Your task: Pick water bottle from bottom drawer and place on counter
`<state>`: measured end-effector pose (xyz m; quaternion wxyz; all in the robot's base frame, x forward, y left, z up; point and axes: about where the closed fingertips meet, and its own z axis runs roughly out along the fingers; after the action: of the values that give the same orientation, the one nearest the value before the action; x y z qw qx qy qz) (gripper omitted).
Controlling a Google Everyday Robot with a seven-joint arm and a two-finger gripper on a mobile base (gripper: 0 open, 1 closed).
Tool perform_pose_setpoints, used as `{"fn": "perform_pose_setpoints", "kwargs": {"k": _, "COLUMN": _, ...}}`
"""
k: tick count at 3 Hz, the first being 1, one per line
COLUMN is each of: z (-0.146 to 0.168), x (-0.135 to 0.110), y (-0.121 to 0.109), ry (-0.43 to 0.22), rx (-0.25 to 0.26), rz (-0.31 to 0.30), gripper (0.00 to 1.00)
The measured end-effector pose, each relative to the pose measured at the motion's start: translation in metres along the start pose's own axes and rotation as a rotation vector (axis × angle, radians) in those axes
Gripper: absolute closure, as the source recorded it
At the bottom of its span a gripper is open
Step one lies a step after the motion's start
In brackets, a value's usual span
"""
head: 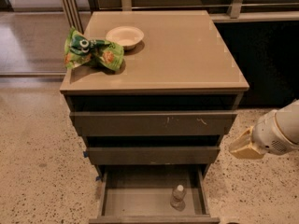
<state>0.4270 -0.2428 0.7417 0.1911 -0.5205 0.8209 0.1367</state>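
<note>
We hover the white gripper (244,146) right of the grey-brown bottom drawer (140,200), grip unclear; a glancing reach could topple the upright clear plastic water bottle (178,196).

counter (187,55) smooth matt | water bottle (178,196) clear plastic | gripper (240,148) beige, R of cabinet (154,123)

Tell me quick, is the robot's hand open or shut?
Gripper: right of the cabinet; open or shut cannot be told. Water bottle sits in the bottom drawer.

At the right edge, the white rounded arm (280,132) ends in a tan, wedge-shaped end effector (243,146).
</note>
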Motion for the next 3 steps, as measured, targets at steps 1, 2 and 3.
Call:
{"fn": "perform_pose_setpoints", "kwargs": {"k": 1, "z": 0.031, "x": 0.023, "y": -0.007, "ry": -0.003, "rx": 0.02, "rz": -0.015, "gripper": 1.0}}
{"fn": "perform_pose_setpoints", "kwargs": {"k": 2, "z": 0.093, "x": 0.064, "y": -0.019, "ry": -0.051, "rx": 0.027, "rz": -0.019, "gripper": 1.0}}
{"fn": "perform_pose_setpoints", "kwargs": {"k": 3, "z": 0.162, "x": 0.105, "y": -0.03, "ry": -0.102, "rx": -0.028, "rz": 0.005, "gripper": 1.0}}
